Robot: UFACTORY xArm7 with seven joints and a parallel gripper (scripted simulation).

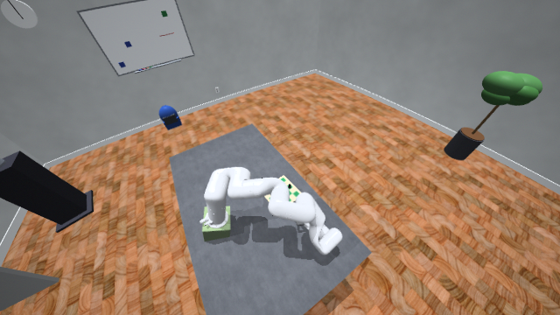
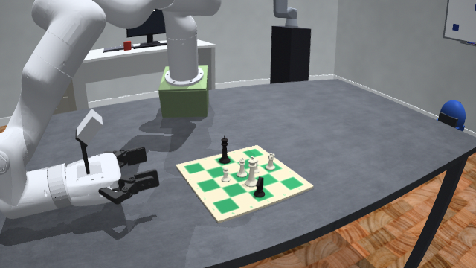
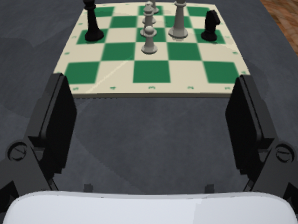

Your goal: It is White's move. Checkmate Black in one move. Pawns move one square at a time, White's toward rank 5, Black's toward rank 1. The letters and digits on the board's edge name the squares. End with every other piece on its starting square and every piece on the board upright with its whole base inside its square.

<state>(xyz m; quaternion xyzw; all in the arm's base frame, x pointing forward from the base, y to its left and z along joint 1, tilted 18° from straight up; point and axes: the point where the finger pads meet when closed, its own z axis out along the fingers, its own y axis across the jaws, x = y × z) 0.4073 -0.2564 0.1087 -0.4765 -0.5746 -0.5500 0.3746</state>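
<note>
The green-and-cream chessboard [image 2: 243, 182] lies on the grey table; it also shows in the wrist view [image 3: 152, 46] and, partly behind the arm, in the top view [image 1: 285, 189]. On it stand a black king [image 2: 224, 150] [image 3: 91, 18], a black knight [image 2: 259, 187] [image 3: 210, 26], a tall white piece [image 2: 252, 172] [image 3: 178, 14], a white rook [image 2: 271, 161] and small white pieces [image 2: 225, 174] [image 2: 242, 167] [image 3: 149, 38]. All are upright. My gripper [image 2: 150, 167] [image 3: 151, 92] is open and empty. It hovers low over the table, level, pointing at the board's near edge from a short way off.
The arm's green base block [image 2: 183, 97] stands behind the board. The table's front edge [image 2: 335, 223] runs close to the board. A desk with a monitor [image 2: 149, 45], a black pedestal [image 2: 290, 53] and a blue object [image 2: 451, 115] are off the table.
</note>
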